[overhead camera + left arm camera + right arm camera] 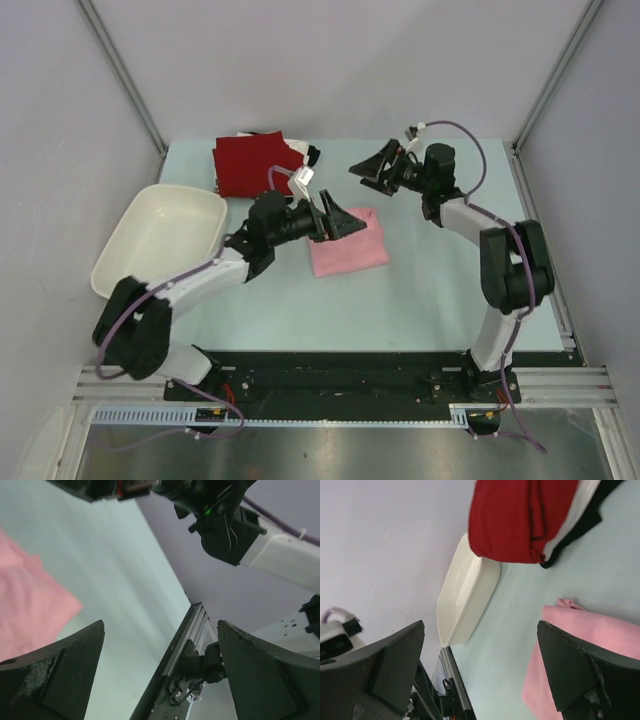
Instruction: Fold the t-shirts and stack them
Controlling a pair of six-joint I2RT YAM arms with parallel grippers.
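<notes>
A folded light pink t-shirt (pixel 350 247) lies in the middle of the table; it also shows in the left wrist view (pixel 27 607) and the right wrist view (pixel 590 650). A folded dark red t-shirt (pixel 252 165) lies on top of white and black ones at the back left, also in the right wrist view (pixel 520 517). My left gripper (pixel 345 222) is open and empty, held over the pink shirt's left edge. My right gripper (pixel 368 168) is open and empty, raised above the table behind the pink shirt.
A white plastic tub (pixel 160 240) stands at the table's left edge, also in the right wrist view (pixel 465 592). Grey walls close in the table on three sides. The right arm (pixel 260 535) shows in the left wrist view.
</notes>
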